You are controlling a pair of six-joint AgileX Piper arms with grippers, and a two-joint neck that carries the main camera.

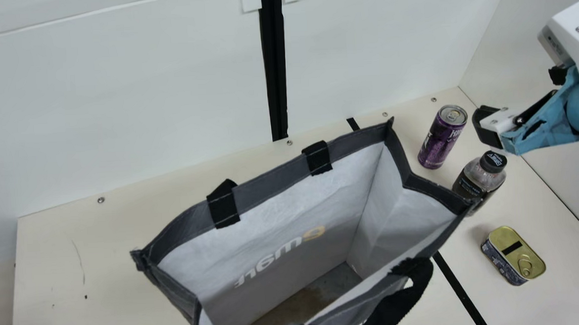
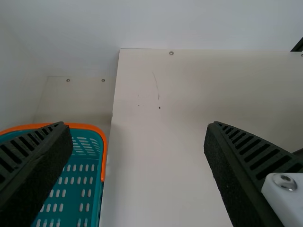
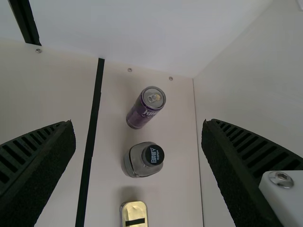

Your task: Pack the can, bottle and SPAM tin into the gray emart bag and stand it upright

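In the main view the gray bag [image 1: 270, 181] stands upright with its mouth open, its bottom visible inside. To its right are the upright purple can [image 1: 442, 137], the dark-capped bottle [image 1: 479, 176], partly behind the bag's corner, and the SPAM tin [image 1: 515, 257], lid up. My right gripper [image 1: 520, 102] is above and right of the can and bottle. In the right wrist view, that gripper [image 3: 138, 137] is open, with can [image 3: 143, 109], bottle [image 3: 143, 160] and tin [image 3: 134, 213] below, none held. My left gripper [image 2: 138, 137] is open over the table's left part, holding nothing.
A teal basket with an orange rim [image 2: 102, 135] stands beside the table's left edge in the left wrist view. White walls close off the back and right side. Black tape [image 3: 90, 142] runs across the table [image 1: 77, 272]; a black strap handle [image 1: 400, 295] hangs at the bag's near side.
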